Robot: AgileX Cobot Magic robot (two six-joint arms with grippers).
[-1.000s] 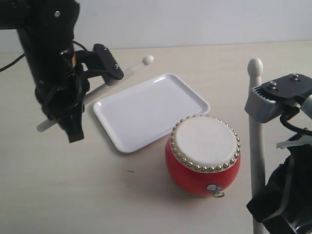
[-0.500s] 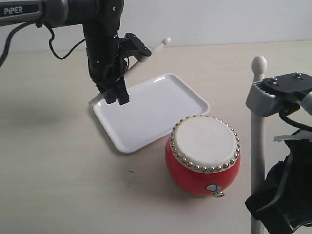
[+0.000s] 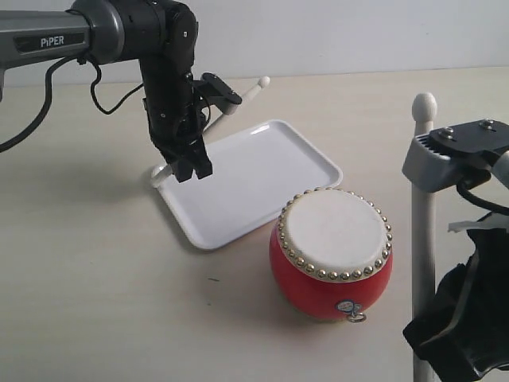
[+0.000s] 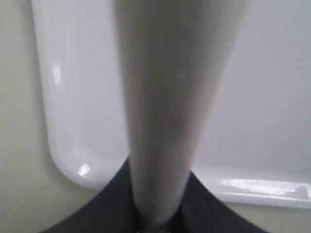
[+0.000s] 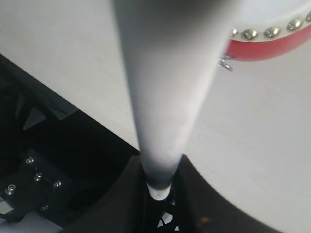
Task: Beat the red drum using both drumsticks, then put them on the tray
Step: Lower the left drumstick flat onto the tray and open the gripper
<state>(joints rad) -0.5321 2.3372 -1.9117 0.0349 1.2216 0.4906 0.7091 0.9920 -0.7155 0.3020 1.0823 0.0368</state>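
The red drum [image 3: 332, 253] [image 5: 272, 44] stands upright on the table, in front of the white tray [image 3: 262, 171] [image 4: 272, 97]. My left gripper [image 3: 189, 163] [image 4: 158, 221] is shut on one of the drumsticks [image 3: 238, 99] [image 4: 165, 97]. It holds that stick slanted low over the tray's left corner, knob end pointing to the back. My right gripper [image 3: 423, 350] [image 5: 158, 191] is shut on the other drumstick [image 3: 421, 207] [image 5: 165, 73]. That stick stands upright to the right of the drum, knob on top.
A pale table top [image 3: 95, 286] carries everything, with a white wall behind it. The left arm's black links and cable [image 3: 119, 40] reach in from the upper left. The right arm's grey camera mount [image 3: 457, 155] sits beside its stick.
My left arm has carried its stick from the left side over to the tray's left corner and lowered it a little. The right arm and its stick have barely moved.
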